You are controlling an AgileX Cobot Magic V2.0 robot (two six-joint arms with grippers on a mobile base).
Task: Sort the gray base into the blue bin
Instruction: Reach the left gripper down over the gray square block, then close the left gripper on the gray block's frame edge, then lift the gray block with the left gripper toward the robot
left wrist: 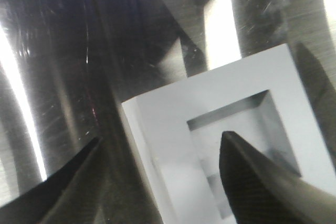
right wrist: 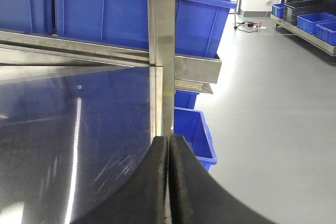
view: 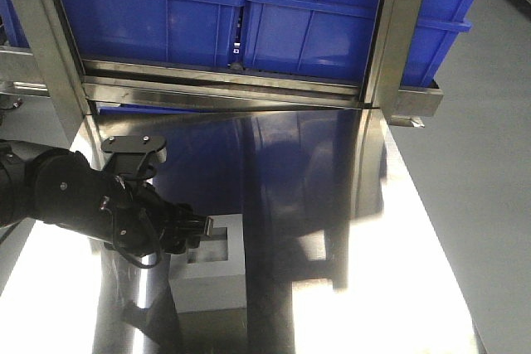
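Find the matte gray cube-like base with the square recess lying recess-up on the reflective steel surface, toward its near left, well apart from the large bright-blue plastic bin up on the steel rack behind. Note the black left claw spread open and gripping nothing yet, with both fingertips still hovering above the base, a gap showing. Lower first, then close slowly and squarely onto one wall, without shoving the block sideways across the slick metal. Check for full pad contact on both faces before lifting; guard against a twist-out from a pinch too near one edge. Lift straight up, high enough to clear the rack's front rail and the bin's rim, then carry over and release low inside. Confirm the right target first, given the neighbouring blue crate with red things just beside. Leave the right claw alone, pressed fully shut on nothing near the upright steel post
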